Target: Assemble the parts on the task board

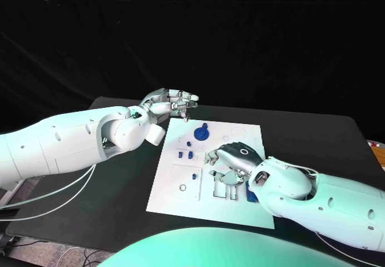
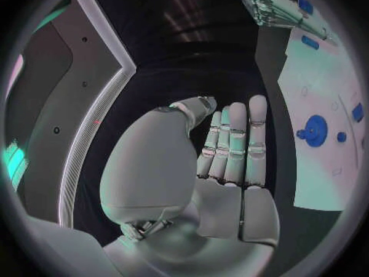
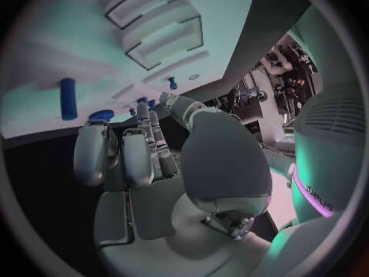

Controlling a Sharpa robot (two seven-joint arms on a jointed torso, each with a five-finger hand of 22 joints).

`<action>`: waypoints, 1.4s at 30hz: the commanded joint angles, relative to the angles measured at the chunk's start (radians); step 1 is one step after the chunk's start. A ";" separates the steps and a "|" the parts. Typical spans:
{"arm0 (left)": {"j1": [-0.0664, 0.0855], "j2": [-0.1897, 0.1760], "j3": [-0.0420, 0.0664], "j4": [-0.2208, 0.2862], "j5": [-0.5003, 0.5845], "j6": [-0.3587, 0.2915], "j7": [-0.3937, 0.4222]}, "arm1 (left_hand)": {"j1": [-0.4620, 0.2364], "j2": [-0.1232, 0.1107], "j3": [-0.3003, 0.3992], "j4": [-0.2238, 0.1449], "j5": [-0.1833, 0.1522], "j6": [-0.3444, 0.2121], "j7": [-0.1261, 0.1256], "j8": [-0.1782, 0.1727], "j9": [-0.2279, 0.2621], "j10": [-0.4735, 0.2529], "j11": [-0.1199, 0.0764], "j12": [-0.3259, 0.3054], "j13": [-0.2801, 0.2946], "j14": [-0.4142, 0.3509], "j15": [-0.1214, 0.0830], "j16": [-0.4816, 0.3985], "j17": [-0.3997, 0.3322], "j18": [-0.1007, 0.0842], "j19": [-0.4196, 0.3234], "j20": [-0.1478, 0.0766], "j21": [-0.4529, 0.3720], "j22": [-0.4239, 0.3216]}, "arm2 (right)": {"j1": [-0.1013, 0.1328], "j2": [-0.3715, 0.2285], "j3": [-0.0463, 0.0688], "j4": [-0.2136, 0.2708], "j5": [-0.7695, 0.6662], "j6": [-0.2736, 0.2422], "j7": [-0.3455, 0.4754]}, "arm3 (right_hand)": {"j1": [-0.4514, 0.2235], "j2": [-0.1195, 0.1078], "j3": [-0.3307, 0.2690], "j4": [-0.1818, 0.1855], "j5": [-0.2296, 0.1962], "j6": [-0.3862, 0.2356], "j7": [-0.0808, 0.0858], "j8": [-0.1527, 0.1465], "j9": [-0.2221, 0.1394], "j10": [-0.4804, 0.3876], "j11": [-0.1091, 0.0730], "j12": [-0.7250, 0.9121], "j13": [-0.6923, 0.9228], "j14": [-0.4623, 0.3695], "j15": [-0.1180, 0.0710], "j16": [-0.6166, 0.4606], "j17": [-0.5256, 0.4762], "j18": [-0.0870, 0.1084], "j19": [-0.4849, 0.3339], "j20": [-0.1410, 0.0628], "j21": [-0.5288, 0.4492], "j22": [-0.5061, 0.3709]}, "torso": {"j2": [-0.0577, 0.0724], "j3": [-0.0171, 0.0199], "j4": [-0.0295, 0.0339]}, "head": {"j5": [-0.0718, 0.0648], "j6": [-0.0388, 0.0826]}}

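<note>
One white task board [image 1: 241, 133] lies on the black tabletop [image 1: 321, 133], and everything here is placed against it. Near its far edge sits one round blue disc part [image 1: 201, 133] with a short stem; in the left wrist view the same disc [image 2: 314, 130] has a small blue round piece [image 2: 341, 136] just beside it. Toward the board's middle, on its left half, stand three small blue pegs [image 1: 185, 154], close together. At the board's right edge, near the front, lie two blue cylinders [image 1: 252, 196], partly hidden by the right arm; the right wrist view shows one lying flat on the board [image 3: 68, 98]. Several empty rectangular outlines are cut into the board's front half [image 1: 221, 189]. The left robot hand [image 1: 170, 103] hangs just off the board's far left corner, fingers straight and side by side, holding nothing. The right robot hand [image 1: 228, 158] is over the board's middle, fingers curled downward; whether anything is pinched there cannot be told. On the right arm's casing, writing shows, too distorted to read.
</note>
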 commanded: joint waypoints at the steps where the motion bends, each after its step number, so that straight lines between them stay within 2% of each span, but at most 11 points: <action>1: 0.001 -0.001 0.001 0.003 -0.003 0.010 0.004 | 0.000 0.004 0.002 -0.005 0.004 -0.006 0.000 0.007 -0.001 -0.008 0.002 0.006 -0.002 -0.004 0.004 0.004 0.001 0.014 -0.004 0.006 0.006 0.002 | 0.030 -0.042 0.005 0.027 0.063 -0.011 -0.011 | -0.003 -0.009 -0.010 0.001 0.001 0.008 -0.002 -0.001 0.001 -0.005 0.001 0.006 0.000 0.023 0.007 -0.002 -0.005 0.010 -0.008 -0.002 -0.012 0.036 | -0.001 -0.0001 -0.0008 | -0.009 0.000; 5: 0.001 -0.002 0.001 0.002 -0.003 0.010 0.003 | 0.000 0.004 0.002 -0.005 0.004 -0.006 0.000 0.007 -0.001 -0.008 0.002 0.006 -0.002 -0.004 0.004 0.004 0.001 0.014 -0.004 0.006 0.006 0.002 | 0.069 -0.087 0.010 0.032 0.104 0.045 -0.015 | -0.002 -0.017 -0.033 0.008 0.009 -0.010 -0.002 -0.015 -0.005 -0.067 0.007 -0.013 -0.015 0.019 0.011 -0.009 -0.024 0.024 -0.040 0.001 -0.079 -0.009 | -0.002 0.0000 -0.0015 | -0.015 0.000; 6: 0.001 -0.002 0.001 0.002 -0.003 0.010 0.003 | 0.000 0.004 0.002 -0.005 0.004 -0.006 0.000 0.007 -0.001 -0.008 0.002 0.006 -0.002 -0.004 0.004 0.004 0.001 0.014 -0.004 0.006 0.006 0.002 | 0.076 -0.095 0.011 0.029 0.110 0.060 -0.015 | 0.005 -0.015 -0.050 0.010 0.011 -0.024 0.001 -0.028 -0.010 -0.109 0.012 -0.026 -0.025 0.016 0.015 -0.010 -0.031 0.034 -0.060 0.005 -0.125 -0.041 | -0.002 0.0000 -0.0015 | -0.016 0.000; 7: 0.001 -0.001 0.001 0.002 -0.003 0.011 0.003 | 0.000 0.004 0.002 -0.005 0.004 -0.006 0.000 0.007 -0.001 -0.008 0.002 0.006 -0.002 -0.004 0.004 0.004 0.001 0.014 -0.004 0.006 0.006 0.002 | 0.082 -0.103 0.012 0.025 0.116 0.079 -0.015 | 0.016 -0.006 -0.078 0.015 0.013 -0.032 -0.013 -0.038 -0.016 -0.154 0.016 -0.038 -0.030 0.018 0.019 -0.003 -0.028 0.037 -0.062 0.008 -0.147 -0.058 | -0.003 0.0000 -0.0013 | -0.017 0.000; 9: 0.001 -0.001 0.001 0.002 -0.003 0.011 0.003 | 0.000 0.004 0.002 -0.005 0.004 -0.006 0.000 0.007 -0.001 -0.008 0.002 0.006 -0.002 -0.004 0.004 0.004 0.001 0.014 -0.004 0.006 0.006 0.002 | 0.091 -0.113 0.013 0.015 0.123 0.111 -0.014 | 0.025 0.001 -0.108 0.020 0.012 -0.031 -0.010 -0.043 -0.021 -0.178 0.022 -0.041 -0.030 0.017 0.023 -0.001 -0.033 0.038 -0.060 0.011 -0.158 -0.066 | -0.003 0.0002 -0.0009 | -0.016 0.000; 15: 0.000 0.000 0.001 -0.001 -0.004 0.012 0.001 | -0.001 0.005 0.003 -0.006 0.004 -0.006 0.000 0.007 -0.001 -0.008 0.002 0.007 -0.002 -0.004 0.004 0.004 0.002 0.014 -0.004 0.006 0.006 0.002 | 0.101 -0.115 0.013 -0.015 0.122 0.186 -0.012 | 0.043 0.008 -0.148 0.025 0.000 -0.038 -0.022 -0.054 -0.030 -0.171 0.021 -0.025 -0.027 0.019 0.023 0.010 -0.025 0.037 -0.049 0.012 -0.154 -0.064 | -0.002 0.0014 -0.0007 | -0.013 0.000; 19: 0.000 0.002 0.001 -0.002 -0.004 0.014 0.001 | -0.001 0.005 0.003 -0.006 0.004 -0.006 0.000 0.007 -0.001 -0.008 0.002 0.007 -0.002 -0.004 0.004 0.004 0.002 0.014 -0.004 0.006 0.006 0.002 | 0.102 -0.102 0.012 -0.036 0.108 0.224 -0.011 | 0.051 0.010 -0.158 0.024 -0.003 -0.036 -0.025 -0.056 -0.032 -0.162 0.018 -0.016 -0.026 0.019 0.021 0.012 -0.026 0.036 -0.046 0.011 -0.154 -0.063 | -0.001 -0.0001 0.0002 | -0.013 0.000; 23: 0.000 0.003 0.001 -0.005 -0.004 0.019 0.000 | -0.002 0.005 0.003 -0.006 0.004 -0.007 0.000 0.008 -0.001 -0.009 0.002 0.007 -0.002 -0.004 0.004 0.004 0.002 0.014 -0.005 0.006 0.007 0.002 | 0.101 -0.082 0.010 -0.065 0.104 0.234 -0.008 | 0.060 0.017 -0.160 0.023 -0.002 -0.028 -0.029 -0.054 -0.033 -0.160 0.017 -0.012 -0.027 0.019 0.020 0.013 -0.028 0.035 -0.042 0.009 -0.150 -0.061 | -0.001 -0.0005 -0.0002 | -0.014 0.000; 28: 0.000 0.003 0.001 -0.007 -0.004 0.019 -0.001 | -0.002 0.005 0.003 -0.006 0.004 -0.007 0.000 0.008 -0.001 -0.009 0.002 0.007 -0.002 -0.004 0.004 0.004 0.002 0.014 -0.005 0.006 0.007 0.002 | 0.096 -0.057 0.008 -0.098 0.109 0.230 0.000 | 0.070 0.027 -0.159 0.025 -0.001 -0.010 -0.018 -0.050 -0.035 -0.143 0.011 0.002 -0.026 0.015 0.015 0.009 -0.041 0.033 -0.033 0.006 -0.141 -0.054 | 0.000 -0.0002 0.0019 | -0.013 0.000; 38: 0.000 0.004 0.001 -0.008 -0.005 0.016 -0.003 | -0.003 0.004 0.003 -0.006 0.004 -0.009 0.001 0.008 -0.002 -0.010 0.003 0.008 -0.003 -0.005 0.004 0.004 0.002 0.014 -0.005 0.006 0.007 0.003 | 0.084 -0.028 0.005 -0.125 0.124 0.224 0.015 | 0.085 0.050 -0.123 0.029 -0.011 0.058 -0.012 -0.031 -0.038 -0.082 0.001 0.032 -0.028 0.018 0.006 0.017 -0.040 0.028 -0.018 -0.004 -0.125 -0.041 | -0.001 -0.0004 -0.0008 | -0.012 0.000; 42: 0.000 0.004 0.001 -0.008 -0.005 0.015 -0.004 | -0.003 0.004 0.003 -0.006 0.004 -0.009 0.001 0.008 -0.002 -0.010 0.003 0.008 -0.003 -0.005 0.004 0.004 0.002 0.014 -0.005 0.006 0.007 0.003 | 0.079 -0.024 0.004 -0.129 0.126 0.228 0.017 | 0.086 0.053 -0.105 0.031 -0.015 0.079 -0.015 -0.027 -0.040 -0.057 -0.002 0.035 -0.029 0.020 0.003 0.022 -0.035 0.025 -0.009 -0.006 -0.110 -0.030 | -0.001 -0.0001 -0.0017 | -0.010 0.000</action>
